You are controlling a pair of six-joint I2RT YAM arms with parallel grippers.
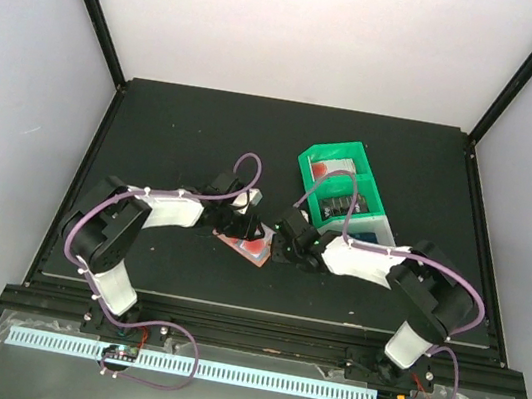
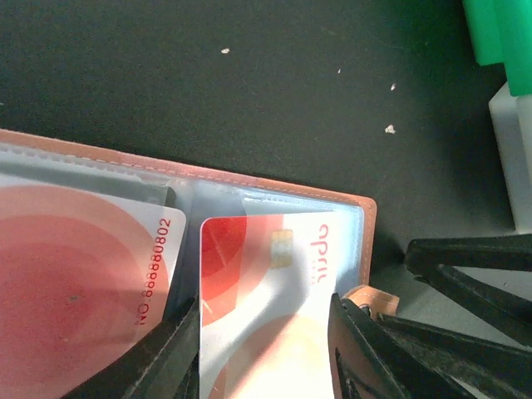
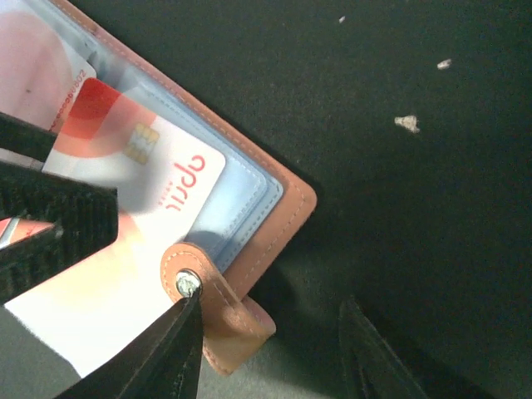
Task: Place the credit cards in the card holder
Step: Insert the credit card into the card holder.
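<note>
left arm: from its base at the near left edge it bends in over the black desk point(image 1: 206, 129), ending in the left gripper point(image 2: 264, 320).
right arm: from the near right base it folds leftward, so the right gripper point(image 3: 270, 301) meets the other almost head to head.
card holder: a small flat salmon-orange leather-like card holder point(image 1: 250, 248) lies open on the desk between the two grippers, with its clear plastic sleeves point(image 3: 245, 187) facing up and a stitched border round them.
left gripper: open above a red-and-white plastic credit card point(image 2: 266, 274) — its black fingers over the card's face, the chip and red lettering at the far end.
red-and-white plastic credit card: its far end lies over the holder's corner sleeve, beside the tab. I cannot tell whether it sits under the plastic or on top.
right gripper: released, fingers spread. One fingertip point(image 3: 179, 328) rests on the metal stud of the snap tab point(image 3: 224, 328), and the other stands apart over bare desk.
snap tab: a rounded strap of the same salmon-orange material, sticking out past the holder's edge.
second card: another red-and-white card point(image 2: 71, 274) with a printed number sits in the neighbouring sleeve.
compartment tray: a green-and-white plastic compartment tray point(image 1: 340, 193) stands beyond the right gripper, near the holder but apart from it — its contents are too small to tell.
far desk: a few pale specks point(image 2: 389, 129) lie on the dark surface.
</note>
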